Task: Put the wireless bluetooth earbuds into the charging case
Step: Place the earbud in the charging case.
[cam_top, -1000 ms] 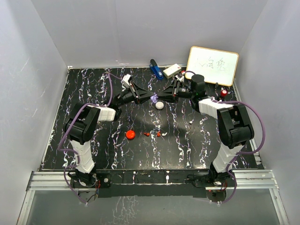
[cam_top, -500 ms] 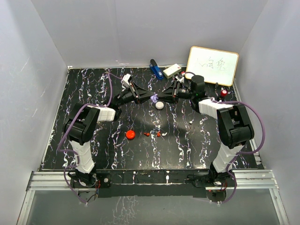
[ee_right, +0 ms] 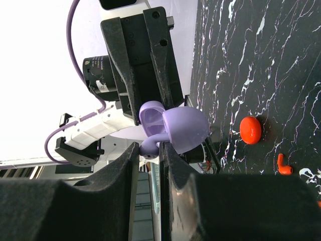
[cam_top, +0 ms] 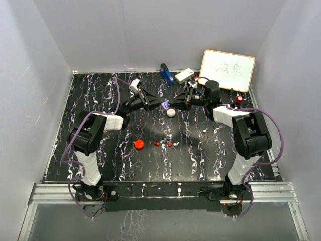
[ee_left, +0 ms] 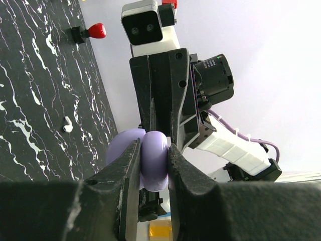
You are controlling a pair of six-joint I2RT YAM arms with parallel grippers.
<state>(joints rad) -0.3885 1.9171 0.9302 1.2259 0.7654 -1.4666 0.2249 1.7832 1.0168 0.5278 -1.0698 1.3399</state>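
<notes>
Left gripper (ee_left: 154, 150): clamped on the purple charging case (ee_left: 153, 164), one finger pressed against each of its broad sides, at the bottom centre of the left wrist view.
Right gripper (ee_right: 149, 151): pinched shut on a purple earbud (ee_right: 146, 147), which sits between the two fingertips in the lower middle of the right wrist view.
Purple charging case: held up off the table (cam_top: 100, 95) with its lid swung open. In the right wrist view, the hollow half and the rounded lid sit just above the right fingertips.
Purple earbud: touching the open case at its lower rim. Whether it is seated in its well cannot be told.
Meeting point: in the top view the two arms come tip to tip in the upper centre of the frame, with a small purple spot between them.
White round case (cam_top: 171, 112): closed, on the table just below and to the right of that spot.
Red round case (cam_top: 140, 144): closed, on the table below and left of the frame's centre.
Red earbuds (cam_top: 170, 143): small red pieces lying loose to the right of the red round case, apart from it.
White earbud (cam_top: 204, 131): lying alone, right of centre, near the right arm.
Red-capped marker (cam_top: 239, 99): at the right edge of the table, below the whiteboard (cam_top: 227, 70), which leans in the upper right corner.
</notes>
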